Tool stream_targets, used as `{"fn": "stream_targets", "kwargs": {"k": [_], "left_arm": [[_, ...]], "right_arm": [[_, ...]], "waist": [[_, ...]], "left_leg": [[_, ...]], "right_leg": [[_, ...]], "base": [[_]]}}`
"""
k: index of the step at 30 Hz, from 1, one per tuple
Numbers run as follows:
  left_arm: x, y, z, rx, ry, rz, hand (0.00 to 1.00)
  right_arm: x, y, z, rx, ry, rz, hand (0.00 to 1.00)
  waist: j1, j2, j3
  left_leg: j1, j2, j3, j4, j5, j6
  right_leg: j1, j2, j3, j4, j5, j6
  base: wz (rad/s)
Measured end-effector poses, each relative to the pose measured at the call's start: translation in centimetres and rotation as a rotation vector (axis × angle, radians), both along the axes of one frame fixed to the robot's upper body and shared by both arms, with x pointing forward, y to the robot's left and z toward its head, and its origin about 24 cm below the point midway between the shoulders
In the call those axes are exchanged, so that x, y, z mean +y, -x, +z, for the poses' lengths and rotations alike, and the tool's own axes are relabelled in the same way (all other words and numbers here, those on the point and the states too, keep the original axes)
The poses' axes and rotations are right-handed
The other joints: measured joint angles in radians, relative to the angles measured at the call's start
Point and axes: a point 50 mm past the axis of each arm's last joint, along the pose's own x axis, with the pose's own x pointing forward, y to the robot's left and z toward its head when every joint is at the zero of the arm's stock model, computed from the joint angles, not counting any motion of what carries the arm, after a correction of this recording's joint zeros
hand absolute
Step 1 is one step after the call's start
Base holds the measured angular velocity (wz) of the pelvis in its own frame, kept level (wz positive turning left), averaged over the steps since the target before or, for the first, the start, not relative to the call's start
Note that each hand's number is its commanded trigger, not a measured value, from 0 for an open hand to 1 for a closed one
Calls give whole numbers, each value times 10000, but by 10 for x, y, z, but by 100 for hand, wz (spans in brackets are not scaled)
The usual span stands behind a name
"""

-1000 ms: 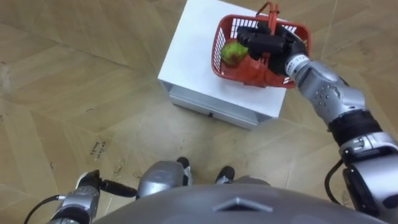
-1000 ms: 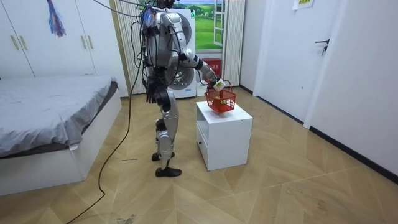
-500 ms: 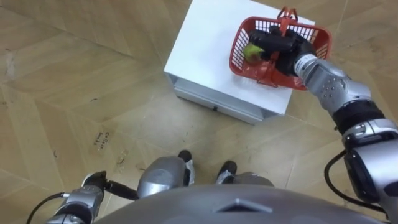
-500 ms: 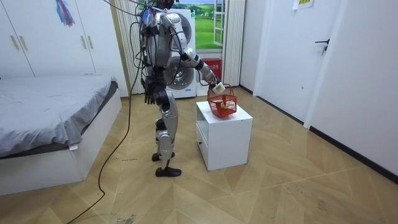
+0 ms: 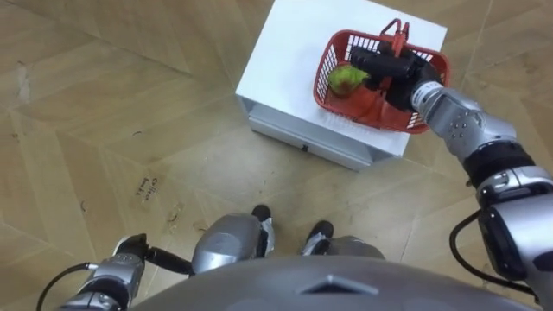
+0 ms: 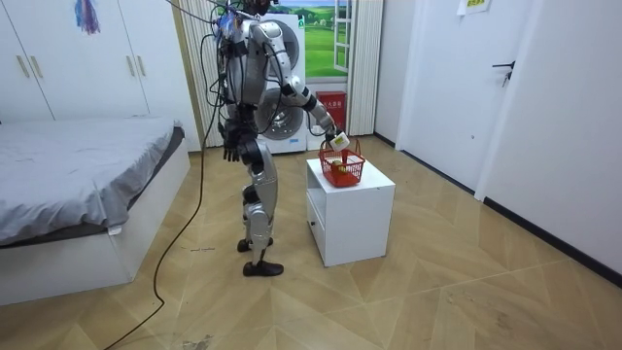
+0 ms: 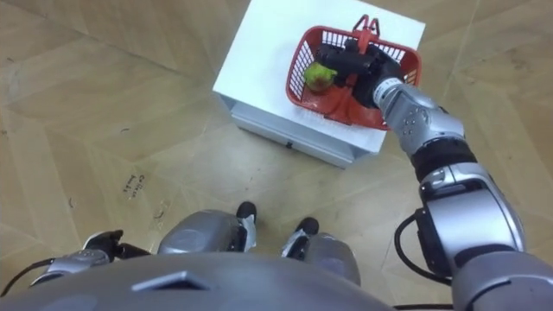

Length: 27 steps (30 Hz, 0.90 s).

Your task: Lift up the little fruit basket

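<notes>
1. My left hand (image 6: 232, 150) hangs at my side, fingers relaxed.
2. The white desk (image 5: 289, 52) stands just before my feet.
3. My right hand (image 5: 396, 73) looks curled round the handle of the fruit basket (image 5: 367, 111), low over the desk's far right corner. I should now open my hand and let go of the handle.
4. The bed (image 6: 78, 175) is well apart, so nothing blocks the release.

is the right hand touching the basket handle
Cannot tell. In the left eye view the right hand overlaps the basket from above, with the handle just past it; neither contact nor a gap shows plainly.
</notes>
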Motion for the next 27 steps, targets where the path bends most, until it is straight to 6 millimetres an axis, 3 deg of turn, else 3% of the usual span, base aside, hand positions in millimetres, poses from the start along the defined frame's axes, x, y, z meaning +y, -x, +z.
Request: {"fn": "stream_targets", "kwargs": {"k": [2, 8, 14, 27], "left_arm": [[1, 7, -1, 42, -77, 29, 0], [1, 28, -2, 334, -110, -29, 0], [1, 28, -2, 202, -16, -103, 0], [0, 31, -1, 149, -15, -300, 0]], "right_arm": [[-2, -1, 1, -173, -22, -111, 0], [-4, -2, 2, -460, -599, -621, 0], [-5, -4, 6, -783, -877, -858, 0], [-6, -5, 8, -929, -1426, -1219, 0]], "waist": [[13, 0, 1], [123, 18, 8], [368, 191, 71], [391, 231, 33]], "left_leg": [[-91, -1, -5, -18, 0, 0], [-91, 16, 57, -5, 0, 0], [-148, 9, -8, 85, -6, 2], [-273, 3, 49, 229, -3, 4]], "right_leg": [[-98, 3, -3, -3, 0, 0], [-81, -15, -100, -2, -3, 4], [-80, -16, -119, 12, -4, 6], [-193, -43, -117, 119, -48, -19]], "base": [[0], [2], [0], [0]]}}
